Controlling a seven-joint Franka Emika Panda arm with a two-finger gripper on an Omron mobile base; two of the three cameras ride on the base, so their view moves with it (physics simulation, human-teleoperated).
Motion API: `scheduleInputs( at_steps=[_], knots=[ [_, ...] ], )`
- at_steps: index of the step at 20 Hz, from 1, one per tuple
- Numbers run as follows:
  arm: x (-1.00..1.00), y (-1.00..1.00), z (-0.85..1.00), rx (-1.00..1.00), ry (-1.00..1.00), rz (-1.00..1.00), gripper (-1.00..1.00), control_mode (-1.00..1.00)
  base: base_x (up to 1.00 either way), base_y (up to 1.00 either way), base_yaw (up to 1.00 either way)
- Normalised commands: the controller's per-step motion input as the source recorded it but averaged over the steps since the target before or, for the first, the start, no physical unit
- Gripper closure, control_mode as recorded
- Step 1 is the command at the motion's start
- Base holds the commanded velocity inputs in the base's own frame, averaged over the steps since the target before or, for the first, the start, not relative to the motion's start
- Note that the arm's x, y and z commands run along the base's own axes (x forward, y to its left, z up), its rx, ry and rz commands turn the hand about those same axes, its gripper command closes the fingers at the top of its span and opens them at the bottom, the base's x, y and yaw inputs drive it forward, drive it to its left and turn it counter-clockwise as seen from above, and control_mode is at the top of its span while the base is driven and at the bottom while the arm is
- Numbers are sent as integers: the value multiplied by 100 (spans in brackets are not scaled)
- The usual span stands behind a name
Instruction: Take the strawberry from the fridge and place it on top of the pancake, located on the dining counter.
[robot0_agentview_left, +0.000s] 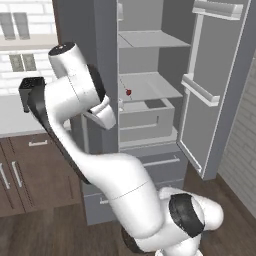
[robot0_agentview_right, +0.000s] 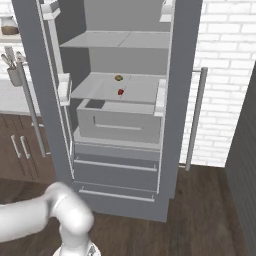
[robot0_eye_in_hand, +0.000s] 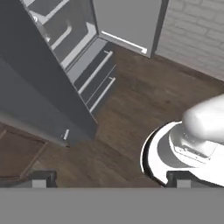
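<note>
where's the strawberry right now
The strawberry sits on the middle shelf of the open fridge, just in front of a small yellowish-brown round item and above the pale drawer.

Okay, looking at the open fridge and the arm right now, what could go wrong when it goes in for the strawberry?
1. The strawberry is tiny and round on a flat shelf; the open pincer could nudge it and send it rolling.
2. A yellowish-brown round item lies just behind it and might be grabbed or bumped instead.
3. The pincer points at the floor, away from the fridge, so the swing in may clip the open door.
</note>
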Motion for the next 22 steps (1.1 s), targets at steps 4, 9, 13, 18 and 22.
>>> scheduleInputs(
  at_steps=[4, 9, 13, 18, 22],
  knots=[
    [-5, -97, 0, 74, -1, 31, -100, -100, 0, 0, 0],
    [22, -99, 0, 67, 0, 27, -100, -100, 0, 0, 0],
    [39, -98, 5, 72, -1, 22, -100, -100, 0, 0, 0],
    [41, -50, 20, 59, -3, 13, -100, -100, 0, 0, 0],
    [82, -37, -16, 10, 6, 0, -100, -100, 0, 0, 0]
  ],
)
